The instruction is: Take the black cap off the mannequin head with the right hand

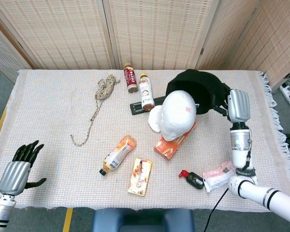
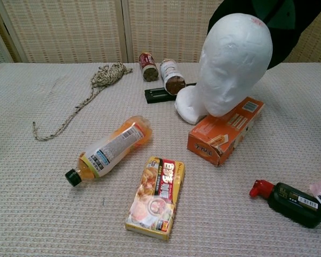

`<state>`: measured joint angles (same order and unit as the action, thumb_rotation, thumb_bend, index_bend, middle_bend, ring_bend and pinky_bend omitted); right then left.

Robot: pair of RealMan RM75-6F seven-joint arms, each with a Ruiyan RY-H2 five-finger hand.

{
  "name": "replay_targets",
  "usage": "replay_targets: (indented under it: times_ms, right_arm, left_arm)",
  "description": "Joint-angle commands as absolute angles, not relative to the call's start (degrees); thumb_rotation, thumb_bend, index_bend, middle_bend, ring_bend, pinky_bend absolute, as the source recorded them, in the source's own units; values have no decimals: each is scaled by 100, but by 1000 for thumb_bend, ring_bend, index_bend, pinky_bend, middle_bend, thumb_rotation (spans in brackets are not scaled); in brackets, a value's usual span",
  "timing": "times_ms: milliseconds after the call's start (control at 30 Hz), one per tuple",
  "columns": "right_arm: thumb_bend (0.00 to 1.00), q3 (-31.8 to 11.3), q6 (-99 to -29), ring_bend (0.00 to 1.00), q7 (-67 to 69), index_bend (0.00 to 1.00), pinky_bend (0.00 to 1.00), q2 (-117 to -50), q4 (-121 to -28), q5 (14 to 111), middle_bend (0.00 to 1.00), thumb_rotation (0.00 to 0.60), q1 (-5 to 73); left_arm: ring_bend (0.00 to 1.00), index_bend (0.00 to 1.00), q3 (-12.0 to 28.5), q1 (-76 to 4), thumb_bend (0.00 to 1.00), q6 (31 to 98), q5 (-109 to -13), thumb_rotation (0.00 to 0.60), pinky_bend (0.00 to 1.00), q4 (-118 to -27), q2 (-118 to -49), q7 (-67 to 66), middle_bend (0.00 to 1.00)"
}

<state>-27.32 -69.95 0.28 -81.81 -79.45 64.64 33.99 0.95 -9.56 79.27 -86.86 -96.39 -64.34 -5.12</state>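
Note:
The white mannequin head [image 1: 176, 116] [image 2: 232, 64] stands bare, tilted over the orange box [image 1: 173, 141] [image 2: 224, 131]. The black cap [image 1: 195, 89] [image 2: 281, 24] hangs in the air behind and to the right of the head, off its crown. My right hand [image 1: 232, 104] grips the cap at its right side, fingers hidden in the fabric. In the chest view only the cap shows, not the hand. My left hand [image 1: 19, 166] hovers off the table's front left corner, fingers apart, holding nothing.
On the cloth lie a rope [image 1: 99, 104], two bottles [image 1: 130, 77] [image 1: 146, 92], a black remote [image 1: 142, 106], an orange juice bottle [image 1: 117, 154], a snack box [image 1: 140, 176], a small black bottle with red cap [image 1: 192, 179] and a packet [image 1: 217, 175].

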Motion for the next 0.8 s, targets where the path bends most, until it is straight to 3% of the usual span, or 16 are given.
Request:
replay_targets:
  times_ms: [33, 333, 800]
  right_arm:
    - [898, -2743, -6848, 1000, 17, 647, 1000, -8221, -7660, 6413, 965, 561, 3547]
    - [901, -2530, -6620, 1000, -70, 652, 1000, -8152, -7121, 6507, 967, 568, 3672]
    - [903, -1760, -6780, 1000, 223, 654, 1000, -7609, -7268, 6967, 967, 567, 2971]
  left_arm:
    - [0, 56, 94, -965, 64, 7912, -8679, 600, 76, -9642, -6436, -522, 0]
    - [0, 55, 77, -974, 64, 7885, -8656, 600, 76, -9647, -6435, -534, 0]
    - [0, 49, 32, -1005, 64, 7832, -8693, 600, 76, -9671, -6466, -550, 0]
